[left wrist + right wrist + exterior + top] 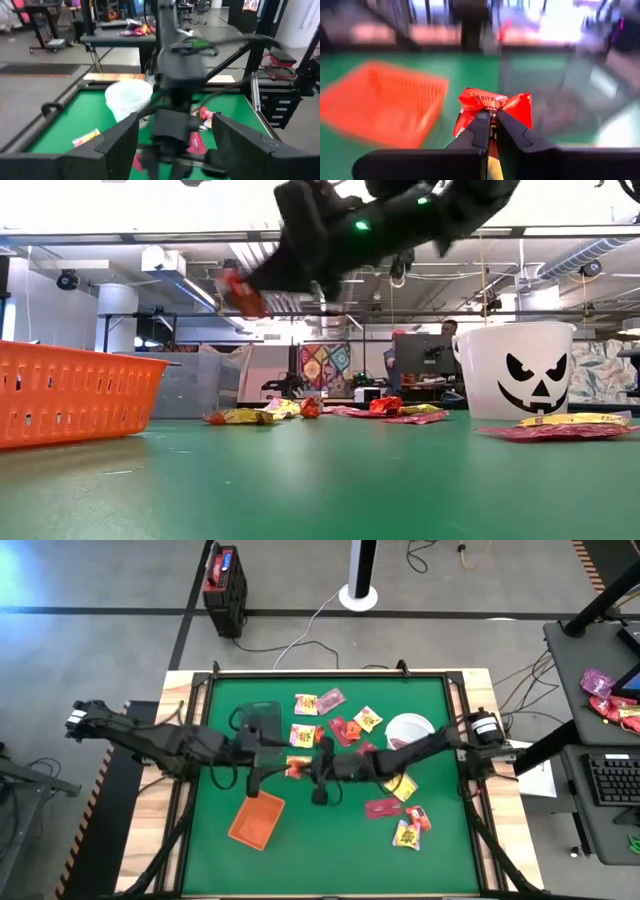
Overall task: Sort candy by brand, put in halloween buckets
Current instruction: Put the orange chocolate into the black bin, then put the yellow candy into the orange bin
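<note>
Right now, line by line:

Candy in hand: I am pinching a red-and-orange packet [492, 107] in my right claw [492, 125], fingers nearly closed on its crumpled middle, and it is hanging above the green table [330, 850], clear of the mat.

Where my right claw is hanging: over the table's centre, lifted well up; the low view is showing the packet [240, 292] dangling under my arm.

Orange tray [382, 102]: lying ahead of my right claw and off to one side, near but not yet beneath the packet.

Dark tub [262, 717]: sitting beyond the tray, close to my left arm.

White bucket [410, 730]: sitting behind my right claw, back toward my right arm's base.

Left claw [262, 778]: waiting just beside my right one near the tray, fingers partly open, gripping nothing.

Loose candy [345, 720]: lying scattered on the mat around both claws, unsorted.

Step in hand: I judge that I am carrying one picked piece toward a container.

Next move: it is calling for me to bring the packet squarely over the tray, if that is its brand's home, then spread my fingers.
</note>
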Controlling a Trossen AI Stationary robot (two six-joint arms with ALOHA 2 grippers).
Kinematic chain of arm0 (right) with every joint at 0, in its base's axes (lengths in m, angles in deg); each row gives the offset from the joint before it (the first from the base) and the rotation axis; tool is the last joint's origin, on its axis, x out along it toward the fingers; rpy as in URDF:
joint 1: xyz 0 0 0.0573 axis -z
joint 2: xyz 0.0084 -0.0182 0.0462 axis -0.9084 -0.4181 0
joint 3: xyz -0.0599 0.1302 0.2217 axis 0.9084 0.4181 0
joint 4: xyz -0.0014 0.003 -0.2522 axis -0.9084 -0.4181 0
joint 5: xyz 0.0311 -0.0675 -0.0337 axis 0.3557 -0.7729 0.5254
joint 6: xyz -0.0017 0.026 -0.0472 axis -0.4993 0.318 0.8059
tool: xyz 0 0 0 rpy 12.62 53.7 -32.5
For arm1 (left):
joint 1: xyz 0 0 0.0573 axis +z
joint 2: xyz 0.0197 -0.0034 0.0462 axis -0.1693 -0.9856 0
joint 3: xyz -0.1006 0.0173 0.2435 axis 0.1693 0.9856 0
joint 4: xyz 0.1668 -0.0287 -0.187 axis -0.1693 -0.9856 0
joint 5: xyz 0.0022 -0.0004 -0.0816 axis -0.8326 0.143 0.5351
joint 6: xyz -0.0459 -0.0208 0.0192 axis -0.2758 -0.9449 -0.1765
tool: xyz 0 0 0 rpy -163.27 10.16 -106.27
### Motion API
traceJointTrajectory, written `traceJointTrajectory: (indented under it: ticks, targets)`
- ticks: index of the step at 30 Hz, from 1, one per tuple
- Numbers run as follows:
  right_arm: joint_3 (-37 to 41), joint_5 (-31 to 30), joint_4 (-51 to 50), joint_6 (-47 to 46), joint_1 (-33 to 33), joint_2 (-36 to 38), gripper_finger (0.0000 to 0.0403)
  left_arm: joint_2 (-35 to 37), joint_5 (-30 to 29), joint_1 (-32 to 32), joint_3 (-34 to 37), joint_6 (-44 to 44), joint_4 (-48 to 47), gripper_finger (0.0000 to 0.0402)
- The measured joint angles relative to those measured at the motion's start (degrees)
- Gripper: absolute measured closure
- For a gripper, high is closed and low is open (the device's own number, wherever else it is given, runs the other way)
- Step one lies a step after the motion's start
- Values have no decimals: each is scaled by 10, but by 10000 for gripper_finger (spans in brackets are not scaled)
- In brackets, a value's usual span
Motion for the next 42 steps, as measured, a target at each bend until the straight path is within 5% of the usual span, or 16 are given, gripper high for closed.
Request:
traceJointTrajectory:
  ticks: [9, 23, 35, 42]
  targets:
    - [-92, 59, 52, -6, 75, -91, 390, 21, -16, -2, -47, 19, -77, 167]
    - [-246, 23, -67, -7, 89, -202, 379, 49, -39, -1, -46, 13, -124, 167]
    - [-251, 23, -108, -14, 91, -191, 280, 45, -38, -1, -34, 3, -127, 167]
    - [-246, 22, -338, 55, 84, -92, 249, 44, -27, -6, -33, -31, -152, 167]
